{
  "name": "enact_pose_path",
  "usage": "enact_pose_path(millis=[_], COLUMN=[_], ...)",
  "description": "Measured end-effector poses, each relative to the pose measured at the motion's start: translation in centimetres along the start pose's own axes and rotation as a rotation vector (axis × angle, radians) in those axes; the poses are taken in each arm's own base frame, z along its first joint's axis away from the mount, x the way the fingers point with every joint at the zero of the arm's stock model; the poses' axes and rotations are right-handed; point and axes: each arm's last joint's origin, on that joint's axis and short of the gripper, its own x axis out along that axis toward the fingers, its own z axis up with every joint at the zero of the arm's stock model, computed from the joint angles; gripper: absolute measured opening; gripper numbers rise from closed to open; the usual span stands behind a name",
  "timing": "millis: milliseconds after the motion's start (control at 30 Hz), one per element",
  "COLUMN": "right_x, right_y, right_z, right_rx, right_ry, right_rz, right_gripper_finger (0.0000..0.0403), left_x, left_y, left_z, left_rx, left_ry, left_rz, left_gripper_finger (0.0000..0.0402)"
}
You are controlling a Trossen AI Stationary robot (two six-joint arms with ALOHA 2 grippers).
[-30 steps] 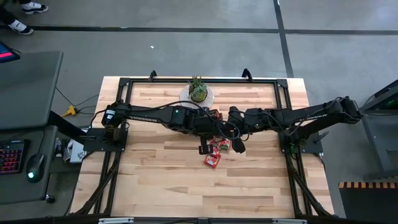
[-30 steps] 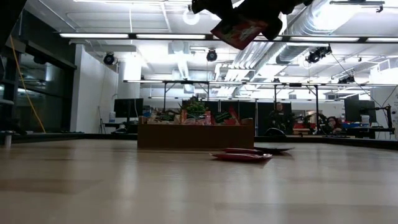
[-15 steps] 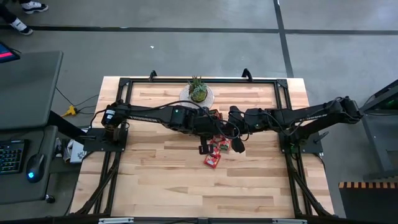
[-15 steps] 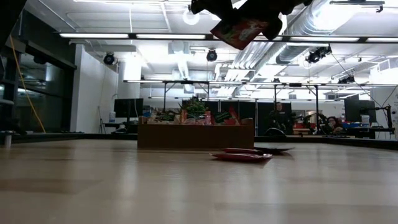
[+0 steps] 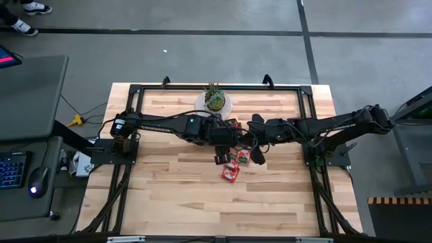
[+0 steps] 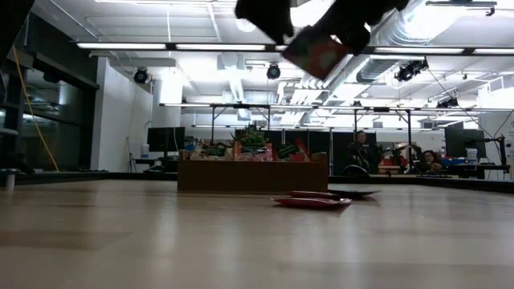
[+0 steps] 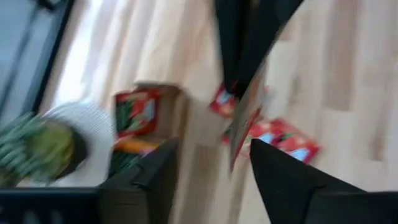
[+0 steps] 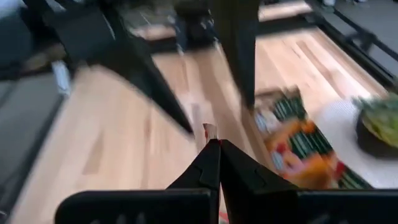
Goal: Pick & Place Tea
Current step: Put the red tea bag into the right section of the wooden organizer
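A: Where is the tea now?

B: One red sachet (image 6: 321,50) hangs high above the table, seen in the low view at the top. In the right wrist view the right gripper (image 8: 214,144) has its two fingers pressed together on a thin edge, which I judge to be this sachet (image 8: 210,131). The left gripper (image 5: 223,158) is just beside it over the middle of the table (image 5: 175,202), and its fingers stand apart with the sachet (image 7: 249,112) edge-on between them, not pinched as far as can be seen.

A: And the other sachets?

B: A few loose sachets (image 5: 233,167) lie flat on the wood under the grippers. More stand in the wooden tray (image 6: 253,174), which is near the potted plant (image 5: 214,98).

A: How will the sachet handle?

B: It seems very light, thin and a little floppy, so it probably bends and swings when held by one edge. The foil or paper may be slippery. A firm pinch well inside the edge looks safer than one at the corner.

A: Is there room to move?

B: Yes. The front half of the table is open wood. The tight places are the two grippers close together, the tray wall and the plant behind it, and the black frame (image 5: 135,91) around the table.
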Motion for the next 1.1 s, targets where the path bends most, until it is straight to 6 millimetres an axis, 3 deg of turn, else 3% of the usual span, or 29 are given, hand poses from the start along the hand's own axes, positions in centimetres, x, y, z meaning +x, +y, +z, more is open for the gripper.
enact_pose_path(millis=[133,367,633,867,1100], right_x=[0.0,0.1,-1.2,-1.2,-0.3], right_y=[-0.5,-1.6,-4.4,-7.5,-10.8], right_z=[-0.9,-2.0,-5.8,-8.6,-8.9], right_rx=[0.001,0.035,0.158,0.197,0.241], right_ry=[0.082,0.074,-0.196,-0.321,-0.362], right_rz=[-0.093,-0.134,-0.024,0.0,-0.002], right_gripper_finger=[0.0,0.0,0.0,0.0,0.0], left_x=[-0.3,-4.6,-9.8,-10.6,-11.2], left_y=[0.6,2.6,4.6,4.2,2.5], left_z=[-0.9,-1.6,-2.8,-2.9,-3.3], left_rx=[-0.037,-0.116,-0.246,-0.298,-0.359], left_ry=[0.065,0.002,-0.086,-0.141,-0.184], left_rz=[0.131,0.264,0.307,0.34,0.314], left_gripper_finger=[0.0225,0.0222,0.0213,0.0213,0.0213])
